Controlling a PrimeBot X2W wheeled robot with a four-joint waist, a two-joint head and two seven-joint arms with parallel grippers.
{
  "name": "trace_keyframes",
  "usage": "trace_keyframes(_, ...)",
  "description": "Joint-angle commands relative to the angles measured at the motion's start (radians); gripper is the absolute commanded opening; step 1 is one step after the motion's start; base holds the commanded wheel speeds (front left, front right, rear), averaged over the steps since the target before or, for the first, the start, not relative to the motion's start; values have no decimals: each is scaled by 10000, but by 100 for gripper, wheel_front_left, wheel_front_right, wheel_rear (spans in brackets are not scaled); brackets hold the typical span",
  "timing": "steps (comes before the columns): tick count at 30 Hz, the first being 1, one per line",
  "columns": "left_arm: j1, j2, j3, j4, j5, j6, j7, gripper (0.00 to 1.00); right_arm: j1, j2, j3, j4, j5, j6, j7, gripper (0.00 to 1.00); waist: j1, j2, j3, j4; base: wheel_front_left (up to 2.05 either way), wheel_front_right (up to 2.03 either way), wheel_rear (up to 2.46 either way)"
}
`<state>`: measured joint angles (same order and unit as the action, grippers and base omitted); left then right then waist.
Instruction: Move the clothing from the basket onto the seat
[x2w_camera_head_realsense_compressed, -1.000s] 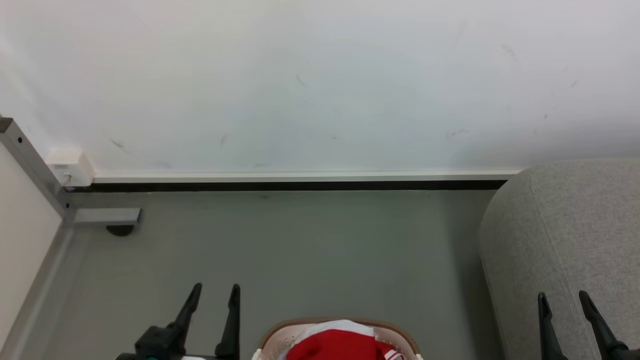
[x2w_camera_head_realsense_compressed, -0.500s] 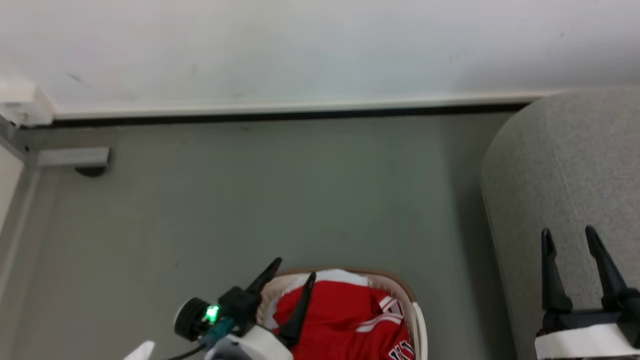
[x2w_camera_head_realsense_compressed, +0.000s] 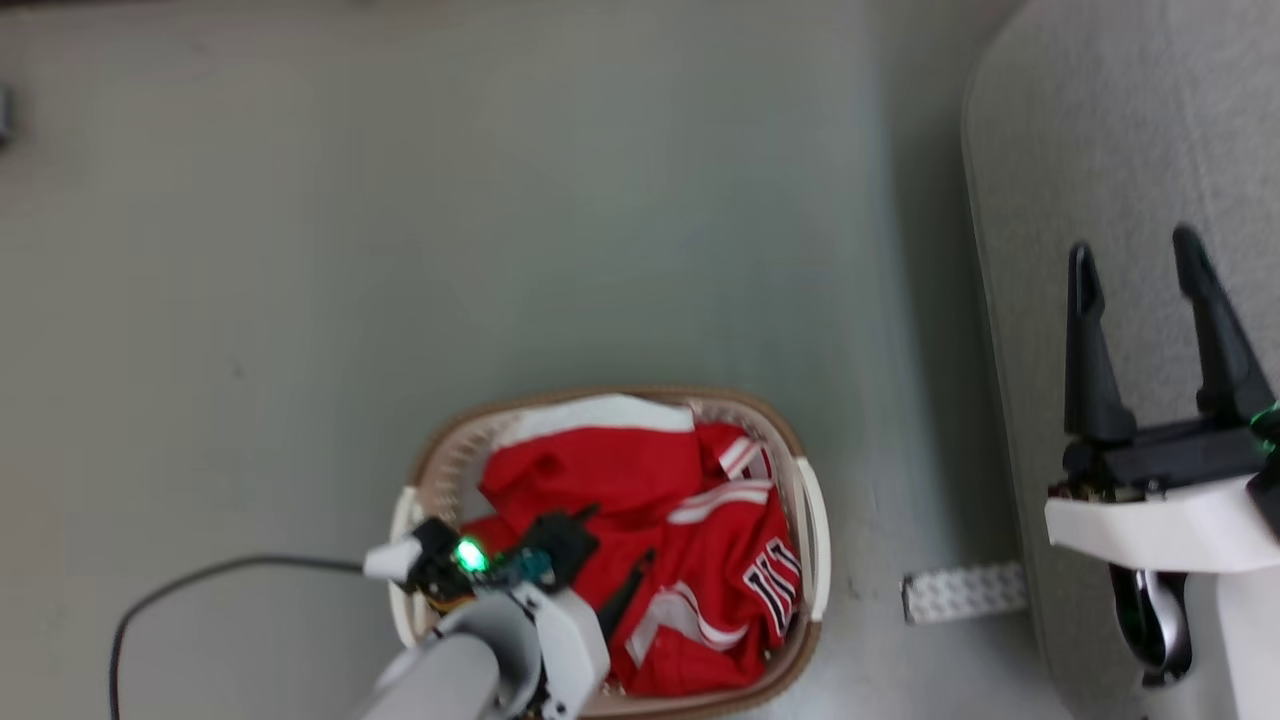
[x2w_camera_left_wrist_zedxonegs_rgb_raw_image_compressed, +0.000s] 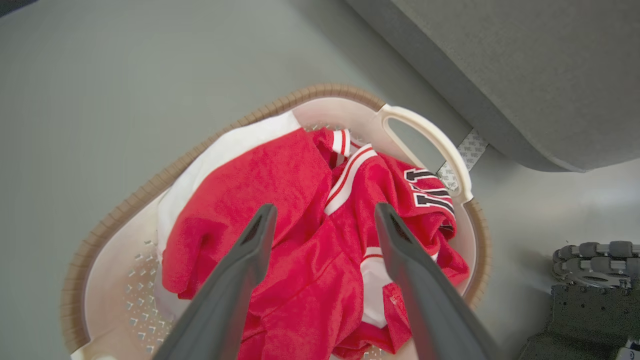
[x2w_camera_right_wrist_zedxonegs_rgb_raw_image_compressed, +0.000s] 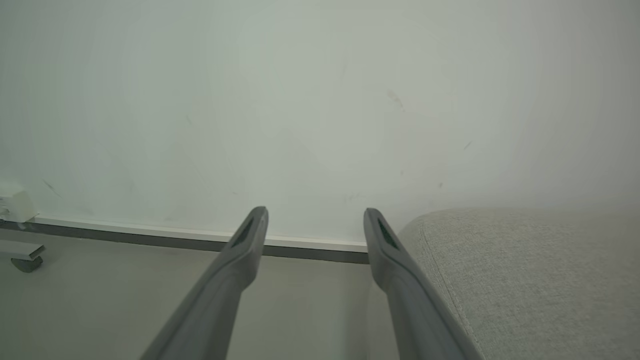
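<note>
Grey floor (x2w_camera_head_realsense_compressed: 300, 250) is carrying the basket (x2w_camera_head_realsense_compressed: 812, 540), which is standing near the seat (x2w_camera_head_realsense_compressed: 1130, 120) and is holding all the clothing (x2w_camera_head_realsense_compressed: 600, 470), a red heap with the lettered jersey (x2w_camera_head_realsense_compressed: 770, 580) lying toward the seat side. Over that heap the left hand (x2w_camera_left_wrist_zedxonegs_rgb_raw_image_compressed: 325, 210) is hanging with its fingers spread wide, gripping nothing. The right hand (x2w_camera_head_realsense_compressed: 1132, 245) is hovering by the seat's near edge, its fingers likewise standing wide apart and empty. A dark cable (x2w_camera_head_realsense_compressed: 200, 575) is trailing from the left hand beside the basket.
</note>
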<state>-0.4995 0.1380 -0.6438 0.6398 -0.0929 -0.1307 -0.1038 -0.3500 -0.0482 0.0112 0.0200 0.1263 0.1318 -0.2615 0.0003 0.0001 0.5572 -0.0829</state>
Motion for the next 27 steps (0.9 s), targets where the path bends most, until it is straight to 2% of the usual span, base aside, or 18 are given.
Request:
trace_keyframes(1,-421,151,13,266,-278,12,25,100,-412,-5,77,-212,144,-21,-26,100,-3,-1,1440,-637,0,0,0)
trace_keyframes(3,-940,374,96,757,-305,16,119,100,-788,-6,202,-535,255,-21,-26,100,-3,-1,2136,-836,0,0,0)
trace_keyframes(10,-2046,689,186,1840,-74,204,127,100,-1259,-6,395,-1285,508,-21,-26,100,-3,-1,3478,-1033,0,0,0)
trace_keyframes(16,-2714,892,179,2546,41,348,-159,100,-1369,-8,518,-1784,793,-21,-27,100,-3,-1,4135,-1196,0,0,0)
trace_keyframes(17,-2779,867,152,2643,39,360,-187,43,-1309,-6,519,-1785,839,-21,-27,100,-3,-1,4151,-1199,0,0,0)
trace_keyframes(18,-2835,830,122,2748,33,411,-254,6,-1251,-9,508,-1757,836,-21,-27,100,-3,-1,4149,-1196,0,0,0)
trace_keyframes(19,-2878,789,82,2832,49,434,-320,0,-1210,-9,496,-1706,822,-21,-27,100,-3,-1,4118,-1185,0,0,0)
trace_keyframes(23,-2744,532,-7,3115,-85,440,-604,0,-959,-11,349,-1425,913,-21,-27,100,-3,-1,3643,-1081,0,0,0)
trace_keyframes(27,-2372,312,-118,3257,-261,380,-866,0,-690,-11,278,-1055,843,-21,-27,100,-3,-1,2700,-938,0,0,0)
